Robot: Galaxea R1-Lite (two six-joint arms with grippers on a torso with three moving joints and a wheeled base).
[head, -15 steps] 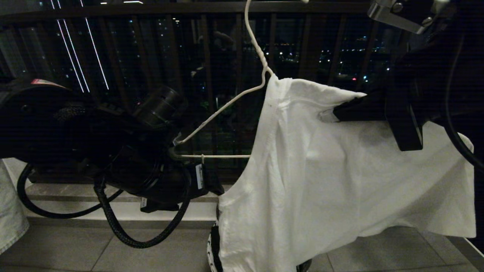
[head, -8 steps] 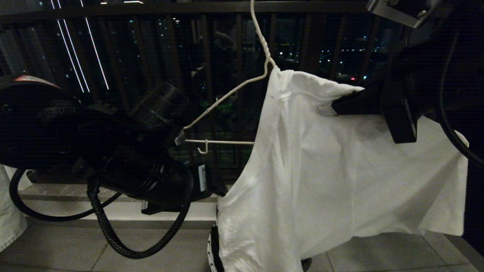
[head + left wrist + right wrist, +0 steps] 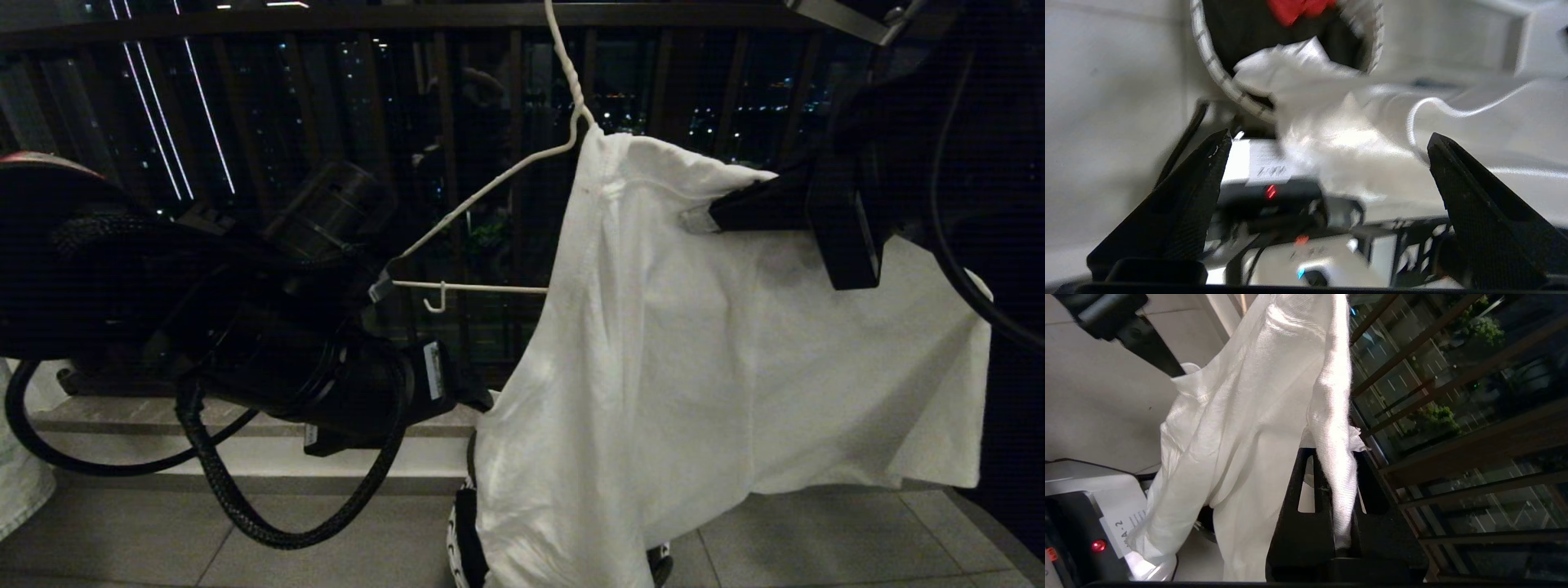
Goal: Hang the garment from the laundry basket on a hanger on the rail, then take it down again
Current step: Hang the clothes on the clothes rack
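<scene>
The hanger (image 3: 490,237) and garment (image 3: 702,367) have risen, right gripper (image 3: 702,220) clamped on cloth, left gripper (image 3: 1327,163) apart beside it, so hanging proceeds.

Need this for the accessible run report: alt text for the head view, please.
A white T-shirt drapes over one side of a thin white wire hanger, the right pincer shut on its shoulder fabric. The left pincer, open, is below the hanger's bare end. Behind is a dark balustrade with night city lights; the laundry basket peeks out below the shirt.
</scene>
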